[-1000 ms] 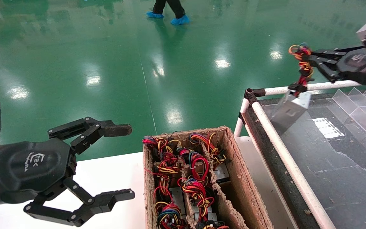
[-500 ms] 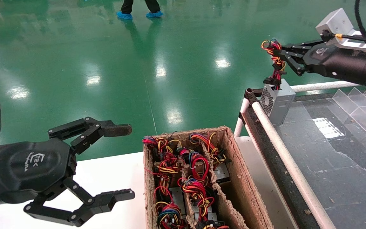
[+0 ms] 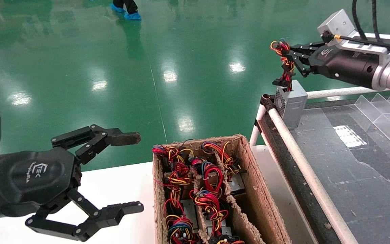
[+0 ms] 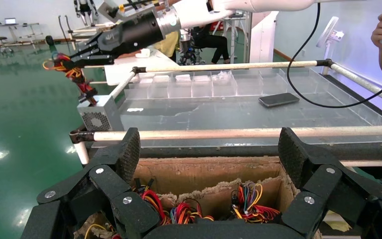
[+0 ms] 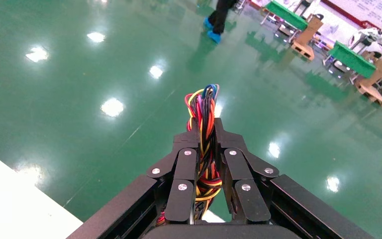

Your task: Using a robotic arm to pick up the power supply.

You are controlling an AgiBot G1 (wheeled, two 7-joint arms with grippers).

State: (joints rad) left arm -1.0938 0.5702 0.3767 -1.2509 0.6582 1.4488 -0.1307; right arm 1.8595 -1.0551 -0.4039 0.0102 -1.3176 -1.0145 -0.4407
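Green glossy floor (image 3: pixel 113 67) fills the background behind my rig. My right gripper (image 3: pixel 291 56) is clamped on the wire bundle (image 3: pixel 283 57) of the power supply (image 3: pixel 291 101); I see its grey box hanging from those wires at the far corner of the railed dark surface (image 3: pixel 350 176), just beside the white rail (image 3: pixel 303 166). Whether the box touches down, I cannot tell. My left gripper (image 3: pixel 127 173) sits spread wide over the white surface (image 3: pixel 120 189), beside the cardboard box (image 3: pixel 259 203) of wired units.
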